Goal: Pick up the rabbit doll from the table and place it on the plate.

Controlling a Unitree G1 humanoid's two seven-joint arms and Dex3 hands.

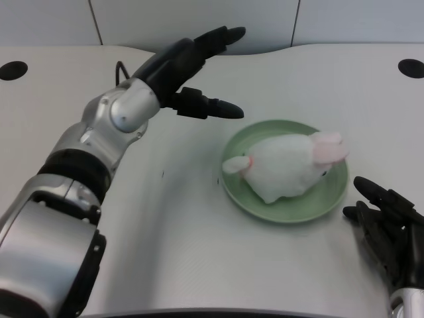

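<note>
Nearest, the left silver forearm point(73, 199) rises from the lower left corner and slants up across the white worktop point(165, 245) toward the far edge. At its end the left hand point(189, 69) hovers above the surface with its black fingers point(215, 40) stretched out and spread apart, the thumb point(212, 106) pointing toward the plate; it holds nothing. Right of the arm sits one pale green plate point(262, 200), round and shallow. In it lies the one rabbit doll point(285, 165), white and plush, with pink inside its ears, its body resting wholly within the plate's rim. The hand is well apart from the doll, up and to its left. Farther back, two dark round holes point(13, 69) mark the worktop's far corners.
</note>
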